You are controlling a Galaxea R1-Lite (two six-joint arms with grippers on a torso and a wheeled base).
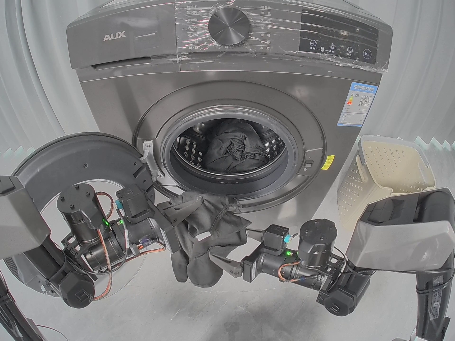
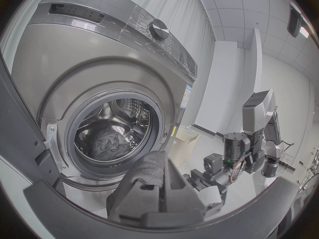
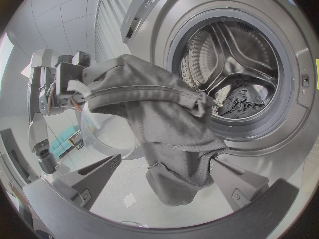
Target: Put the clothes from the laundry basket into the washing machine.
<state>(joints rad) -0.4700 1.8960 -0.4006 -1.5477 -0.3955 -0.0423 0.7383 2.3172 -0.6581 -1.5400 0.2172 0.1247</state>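
The left gripper, lower left in the head view, is clenched on a dark garment that hangs long-axis downward at lower centre. The open drum lies just above it. The right gripper gapes beside the cloth.

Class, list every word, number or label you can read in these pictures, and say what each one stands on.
"AUX": on the upper left front panel of the washing machine.
Print around the dial: too small to read.
Symbols on the control panel: too small to read.
Blue-and-white sticker: print too small to read.
Yellow sticker: no readable text.
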